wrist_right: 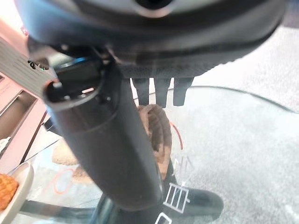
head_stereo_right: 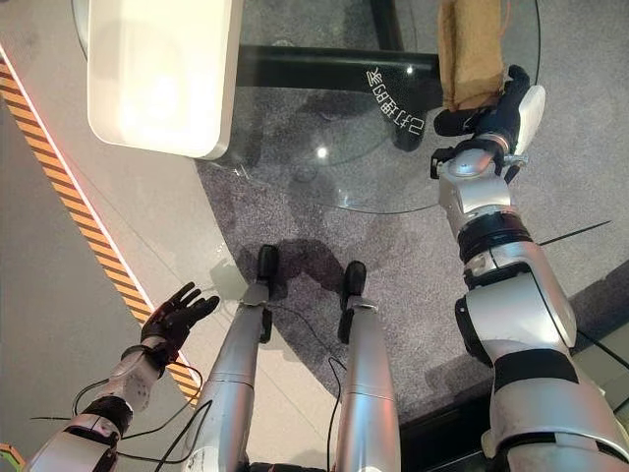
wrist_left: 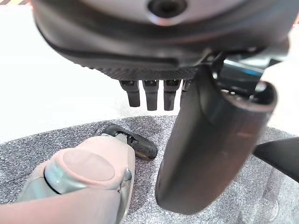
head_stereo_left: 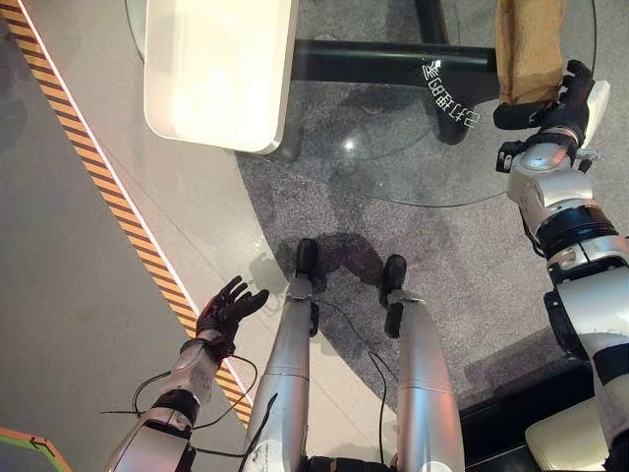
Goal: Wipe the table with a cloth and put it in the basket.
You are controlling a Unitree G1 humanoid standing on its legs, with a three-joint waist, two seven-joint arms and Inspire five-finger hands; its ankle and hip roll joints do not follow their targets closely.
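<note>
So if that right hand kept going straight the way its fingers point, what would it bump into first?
Most likely the brown cloth. The right hand rests at the glass table's edge, fingers pointing toward the cloth lying just ahead. They look to be touching it already, though depth is hard to judge.

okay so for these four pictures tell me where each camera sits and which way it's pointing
Left eye view: on the head, looking down at the glass table, cloth, both hands.
Right eye view: beside it, same scene, slightly offset.
Left wrist view: on the left wrist, along the left hand toward carpet.
Right wrist view: on the right wrist, along the right hand toward the cloth on the glass.
Shared: the eye views and right wrist view show the cloth and table.
</note>
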